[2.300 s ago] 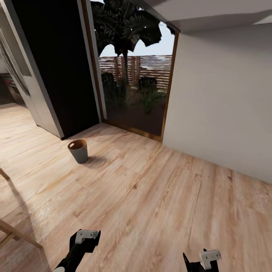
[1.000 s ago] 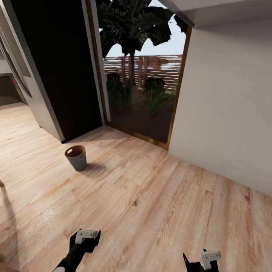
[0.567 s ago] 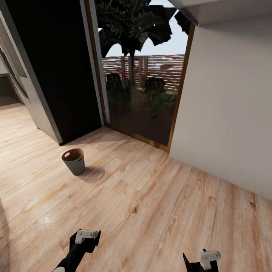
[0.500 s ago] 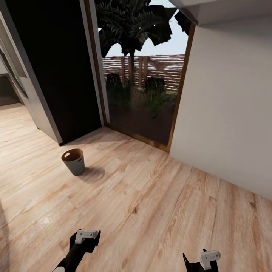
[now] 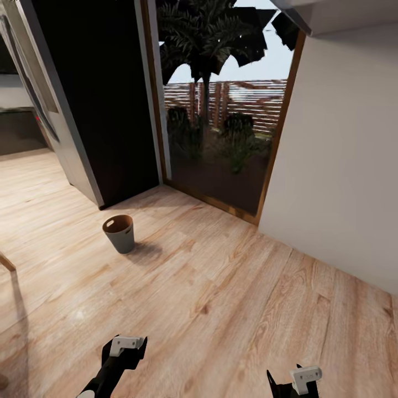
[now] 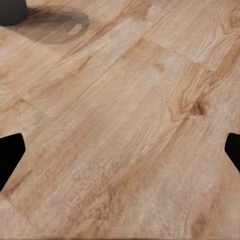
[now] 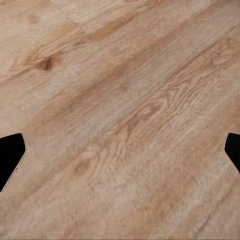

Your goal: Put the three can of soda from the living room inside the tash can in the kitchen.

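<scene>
The tash can stands upright on the wooden floor, just in front of the corner of the dark wall panel. It is a small round bin, grey outside and brown inside, tapering toward its base, with an oval slot near the rim on the side facing away from the panel. It looks light and stiff, probably thin plastic or wood, so a nudge could slide or tip it on the smooth planks. If it ever had to be moved, the rim at the slot would be the natural place to take hold. For this task it only needs to stay upright while things drop in from above. A dark corner of it also shows in the left wrist view, with its shadow beside it.

None of the 3 soda cans is visible here, so judging their handling must wait.

The left gripper and the right gripper hang low over bare floor, well short of the bin. In both wrist views the fingers sit at opposite edges with only planks between them, so both are spread wide and hold nothing.

Beyond the bin, to the right of the dark panel, a tall glazed opening shows plants and a slatted fence. A plain white wall runs on from it. Left of the panel, the floor leads toward a darker room.
</scene>
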Motion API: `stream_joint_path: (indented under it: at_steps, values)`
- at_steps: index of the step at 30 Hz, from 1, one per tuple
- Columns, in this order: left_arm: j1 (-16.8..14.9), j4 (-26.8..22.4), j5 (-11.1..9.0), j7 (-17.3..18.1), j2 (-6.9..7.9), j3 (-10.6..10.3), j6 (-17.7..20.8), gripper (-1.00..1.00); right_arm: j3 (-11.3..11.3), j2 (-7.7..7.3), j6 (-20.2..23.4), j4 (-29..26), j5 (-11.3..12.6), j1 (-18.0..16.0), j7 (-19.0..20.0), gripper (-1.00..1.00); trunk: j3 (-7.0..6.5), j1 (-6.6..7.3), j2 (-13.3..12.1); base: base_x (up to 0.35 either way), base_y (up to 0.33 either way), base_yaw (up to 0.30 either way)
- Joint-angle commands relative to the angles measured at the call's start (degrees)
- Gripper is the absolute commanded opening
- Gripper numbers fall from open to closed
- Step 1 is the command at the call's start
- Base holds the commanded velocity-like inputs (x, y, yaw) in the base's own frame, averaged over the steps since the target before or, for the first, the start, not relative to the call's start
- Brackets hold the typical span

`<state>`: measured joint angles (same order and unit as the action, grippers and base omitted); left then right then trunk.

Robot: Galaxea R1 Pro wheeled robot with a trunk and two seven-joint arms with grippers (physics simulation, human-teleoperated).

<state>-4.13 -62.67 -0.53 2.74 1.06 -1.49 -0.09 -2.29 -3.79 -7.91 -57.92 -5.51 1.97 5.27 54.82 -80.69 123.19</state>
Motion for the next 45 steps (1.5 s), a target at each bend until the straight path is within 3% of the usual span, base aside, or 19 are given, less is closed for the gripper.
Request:
stream_joint_path:
  at_steps: [1,13,18,28,45]
  values:
    - [0.0,0.0,0.0,0.0,0.00,0.0,0.0,1.00,0.0,0.00,0.0,0.0,0.0,0.0,0.0,1.00,0.00,0.00,0.0,0.013,0.000,0.245]
    - [0.0,0.1,0.0,0.0,0.00,0.0,0.0,1.00,0.0,0.01,0.0,0.0,0.0,0.0,0.0,1.00,0.00,0.00,0.0,0.092,-0.032,0.146]
    - [0.0,0.1,0.0,0.1,0.01,0.0,0.0,1.00,1.5,0.01,0.0,0.1,0.1,0.0,-0.1,1.00,0.00,0.00,0.0,0.193,-0.007,0.003]
    - [0.0,0.1,0.0,0.2,0.08,0.0,0.0,1.00,2.2,-0.05,0.0,0.8,0.0,0.0,-0.2,1.00,0.00,0.00,0.0,0.223,-0.001,0.032]
    - [0.0,0.0,0.0,0.1,0.08,0.0,0.0,1.00,2.5,-0.07,0.0,1.1,-0.1,0.0,-0.2,1.00,0.00,0.00,0.0,0.227,-0.034,0.231]
